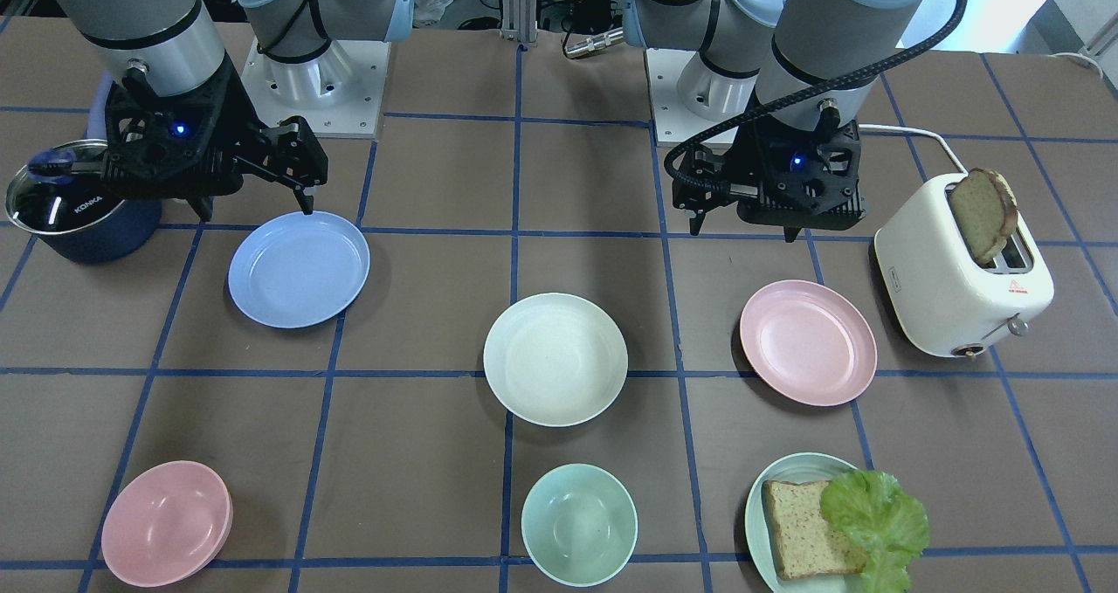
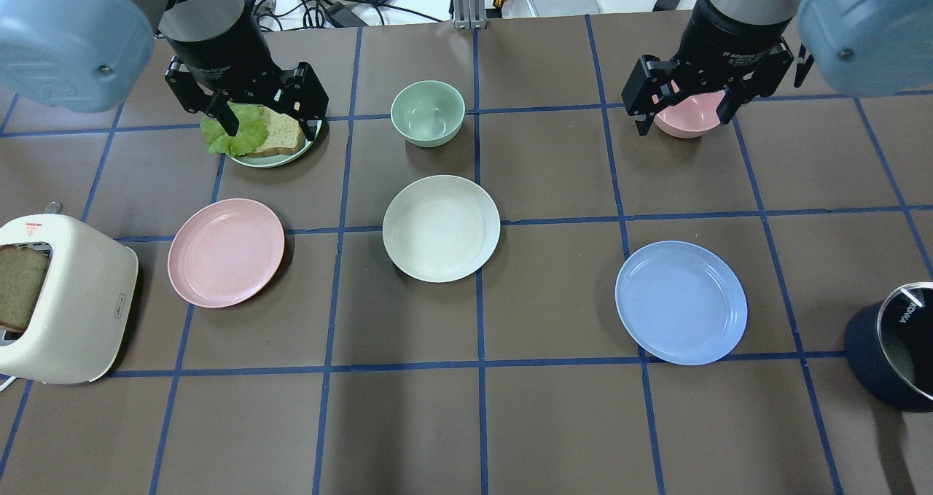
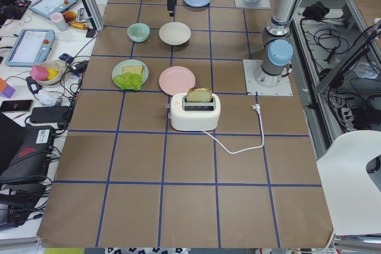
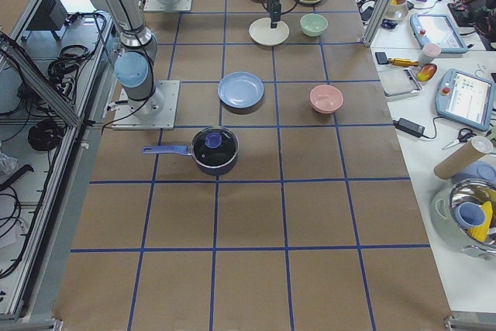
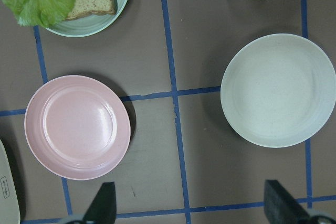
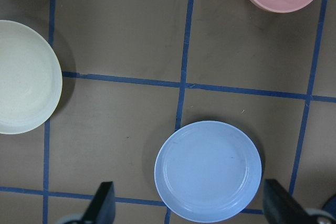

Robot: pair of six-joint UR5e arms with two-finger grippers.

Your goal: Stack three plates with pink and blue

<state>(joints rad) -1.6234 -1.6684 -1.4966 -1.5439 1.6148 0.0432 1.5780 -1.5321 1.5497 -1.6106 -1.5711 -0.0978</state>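
- No stacking is showing yet: the three plates are each lying flat on the brown table, well apart from one another.
- In the overhead view, the cream-white plate is sitting near the table's centre.
- The pale pink plate is lying at about 9 o'clock from the cream-white plate, near the toaster.
- The light blue plate is lying at about 4 o'clock from the cream-white plate.
- By the look of it, the whole task is waiting to be done: two plates need lifting and setting on the third.
- The left gripper is hanging above the table, near the pale pink plate. Its fingers are spread wide, and it is holding nothing.
- The right gripper is hanging above the table, near the light blue plate. Its fingers are also spread wide, and it is holding nothing.
- Both wrist views are looking down from well above the table, so neither gripper appears to be touching any plate.
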